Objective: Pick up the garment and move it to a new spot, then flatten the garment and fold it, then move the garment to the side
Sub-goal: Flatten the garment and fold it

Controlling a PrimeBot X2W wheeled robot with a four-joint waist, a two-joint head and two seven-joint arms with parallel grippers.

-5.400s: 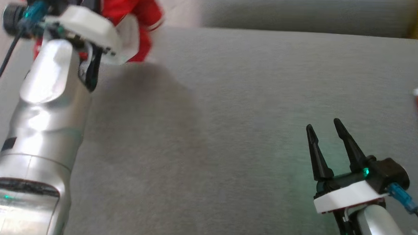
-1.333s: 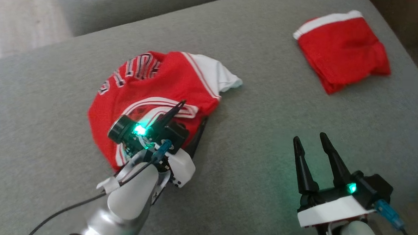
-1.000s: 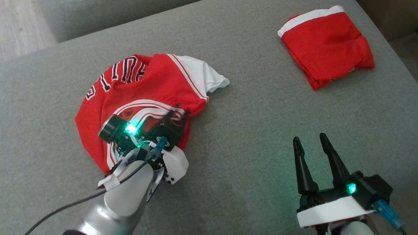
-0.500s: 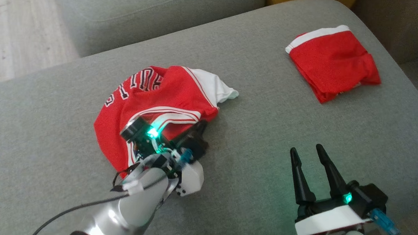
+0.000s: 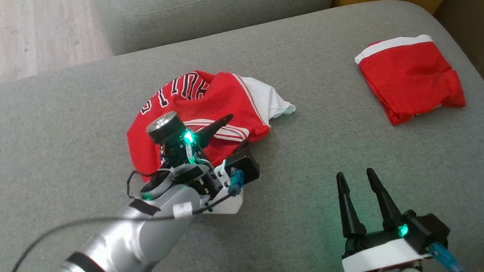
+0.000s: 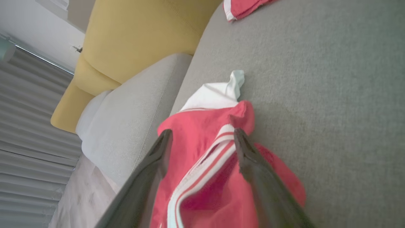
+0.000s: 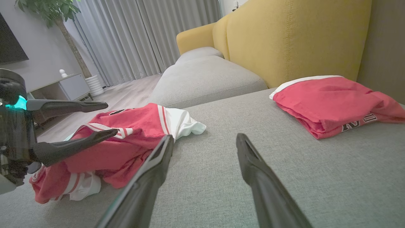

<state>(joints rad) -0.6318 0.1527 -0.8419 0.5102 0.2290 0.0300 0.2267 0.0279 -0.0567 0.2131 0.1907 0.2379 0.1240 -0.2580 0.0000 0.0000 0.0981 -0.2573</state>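
Head view: a crumpled red jersey [image 5: 202,105] lies mid-cushion on a grey sofa [image 5: 306,163], its long axis running near-left to far-right and its white corner pointing toward a folded red garment [image 5: 412,78]. The left gripper [image 5: 215,128] hovers over the jersey's near edge.

Left wrist view: its fingers stand spread, gripping nothing, with the jersey beneath them.

Right wrist view: the right gripper [image 7: 204,137], spread and empty, sits to the right of the jersey.

Garment [image 5: 223,98]: lettering partly folded under; near side hidden behind left gripper [image 6: 202,131]. Folded red cloth [image 6: 242,7] beyond garment: cropped in left wrist view.
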